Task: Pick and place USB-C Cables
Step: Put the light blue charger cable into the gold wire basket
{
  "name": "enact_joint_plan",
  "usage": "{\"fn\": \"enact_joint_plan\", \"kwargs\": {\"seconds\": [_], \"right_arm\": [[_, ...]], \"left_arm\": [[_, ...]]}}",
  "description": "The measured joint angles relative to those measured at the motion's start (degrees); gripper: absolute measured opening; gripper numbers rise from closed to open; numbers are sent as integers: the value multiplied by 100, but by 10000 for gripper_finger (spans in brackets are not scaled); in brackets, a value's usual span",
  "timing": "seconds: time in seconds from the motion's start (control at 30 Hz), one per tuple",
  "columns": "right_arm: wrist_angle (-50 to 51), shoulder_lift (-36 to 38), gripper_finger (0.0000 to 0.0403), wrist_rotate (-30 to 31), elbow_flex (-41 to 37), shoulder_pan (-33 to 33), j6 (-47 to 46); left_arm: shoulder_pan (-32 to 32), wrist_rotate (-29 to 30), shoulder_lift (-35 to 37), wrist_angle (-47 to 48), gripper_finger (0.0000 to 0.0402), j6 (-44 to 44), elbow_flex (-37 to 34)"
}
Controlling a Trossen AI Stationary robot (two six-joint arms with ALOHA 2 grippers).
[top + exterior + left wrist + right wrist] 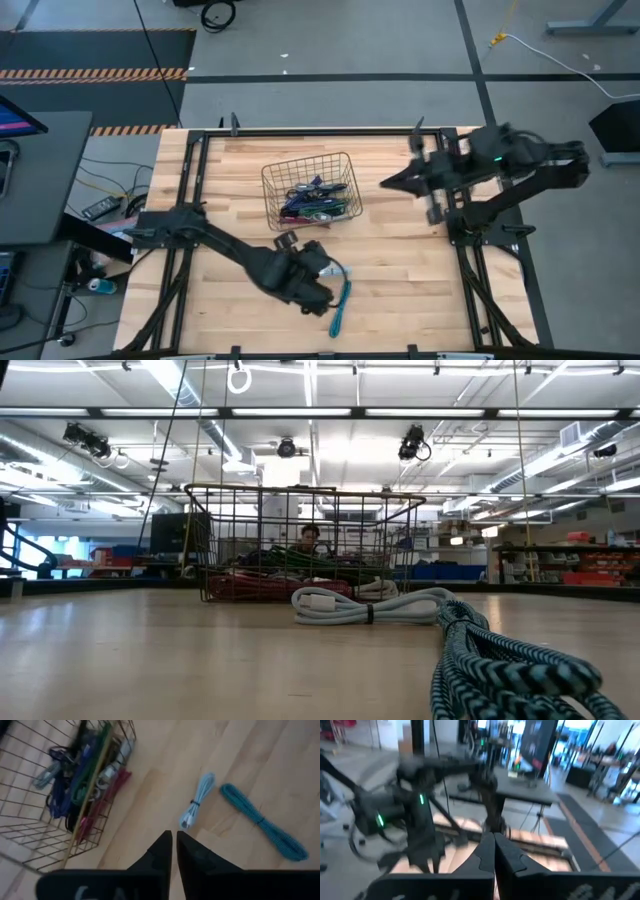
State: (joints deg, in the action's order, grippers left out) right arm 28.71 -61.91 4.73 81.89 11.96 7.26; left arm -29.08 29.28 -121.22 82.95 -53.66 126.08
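Several coiled cables, purple, green, black and maroon (82,785), lie in the wire mesh basket (310,190) at the table's middle. Two cables lie on the wood near it: a pale grey-blue bundle (198,800) and a teal braided one (262,822), also seen in the high view (340,305) and close to the low view's camera (500,660). My left gripper (174,837) is shut and hovers above the table (322,296) beside these two, touching neither. My right gripper (494,840) is shut, held up over the table's right side (385,183), right of the basket.
The basket's wire wall (300,545) stands upright between the two arms. Bare wood (400,270) stretches right of the teal cable and in front of the basket. Black frame rails (195,170) run along the table's left and right sides.
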Motion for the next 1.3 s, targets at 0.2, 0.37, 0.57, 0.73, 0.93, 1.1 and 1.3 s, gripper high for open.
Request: {"fn": "enact_joint_plan", "kwargs": {"seconds": [0.2, 0.37, 0.57, 0.73, 0.93, 1.1, 1.3], "right_arm": [[-81, 497, 0, -22, 0, 123, 27], [-53, 674, 0, -25, 0, 266, 40], [70, 700, 0, -33, 0, 397, 40], [167, 684, 0, -37, 0, 420, 40], [168, 684, 0, -37, 0, 420, 40], [160, 680, 0, -29, 0, 420, 40], [132, 680, 0, 7, 0, 420, 37]], "left_arm": [[383, -723, -322, -484, 70, 696, 2], [692, -1269, -773, -1225, 112, 1382, 0], [1016, -2016, -1334, -1507, 143, 1524, 0], [1124, -2578, -1674, -1523, 151, 1804, 0], [1119, -2650, -1932, -1505, 151, 2133, 0], [1123, -2595, -2029, -1501, 151, 2441, 0], [1167, -2102, -2027, -1547, 151, 2482, 0]]}}
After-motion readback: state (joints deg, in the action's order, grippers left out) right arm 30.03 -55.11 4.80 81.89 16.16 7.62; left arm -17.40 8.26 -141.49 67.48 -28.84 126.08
